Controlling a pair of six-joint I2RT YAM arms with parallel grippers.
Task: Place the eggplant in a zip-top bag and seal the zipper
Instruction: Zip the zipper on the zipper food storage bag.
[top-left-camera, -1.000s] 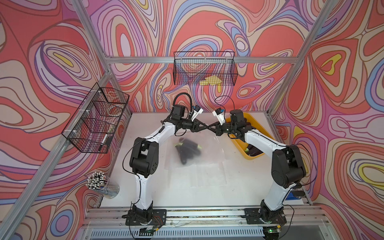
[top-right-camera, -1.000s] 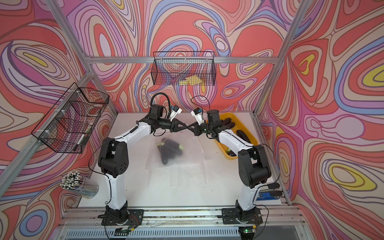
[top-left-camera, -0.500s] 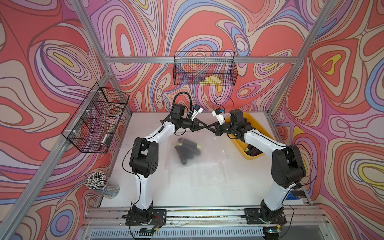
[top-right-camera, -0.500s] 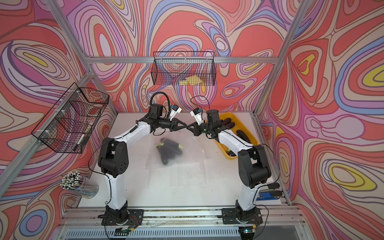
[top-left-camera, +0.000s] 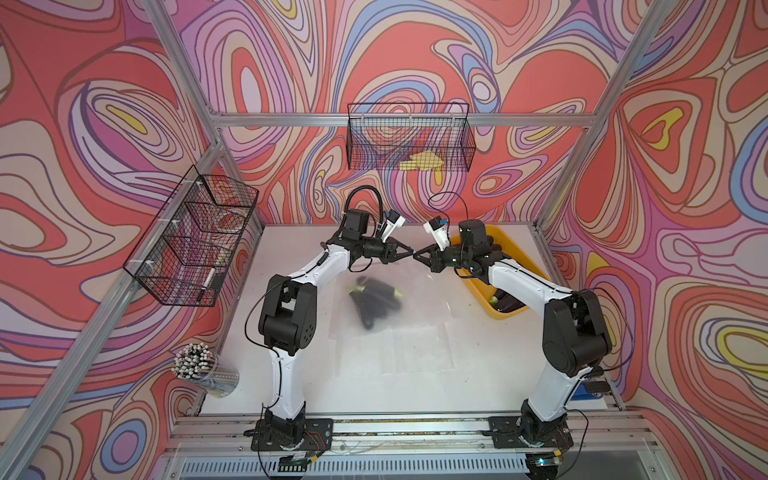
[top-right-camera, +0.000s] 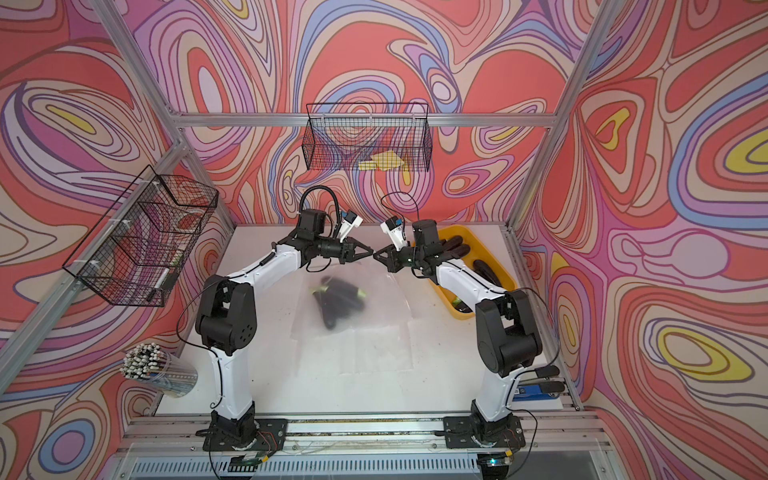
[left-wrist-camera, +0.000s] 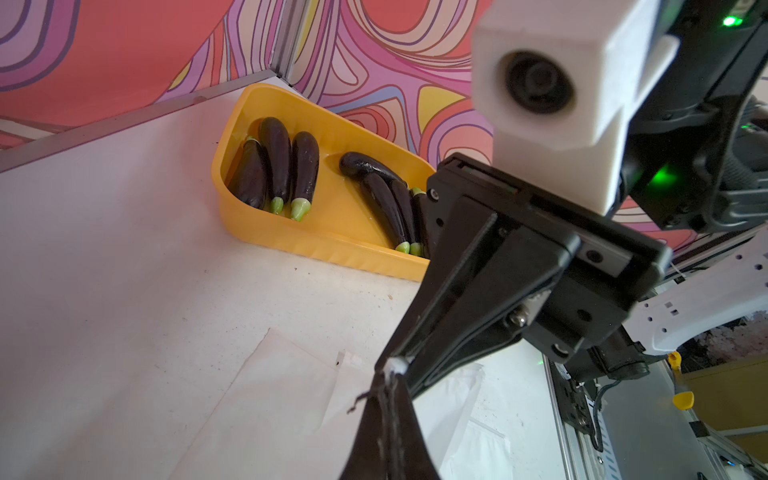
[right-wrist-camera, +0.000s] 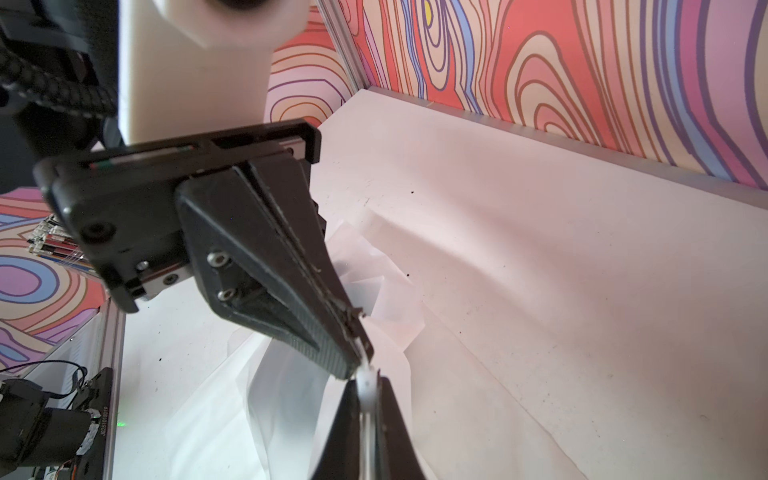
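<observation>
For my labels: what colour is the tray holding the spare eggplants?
Yellow. The tray shows best in the left wrist view.

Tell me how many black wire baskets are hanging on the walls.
2. One black wire basket hangs on the side wall at the robot's left. The other black wire basket hangs on the back wall. No more show in either top view.

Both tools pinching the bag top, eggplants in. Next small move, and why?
Probably slide the left tool along the zipper, away from the right tool. Both are shut on the bag at its top edge, tip to tip, with the eggplants already inside, so the rest of the seal likely needs pressing.
</observation>
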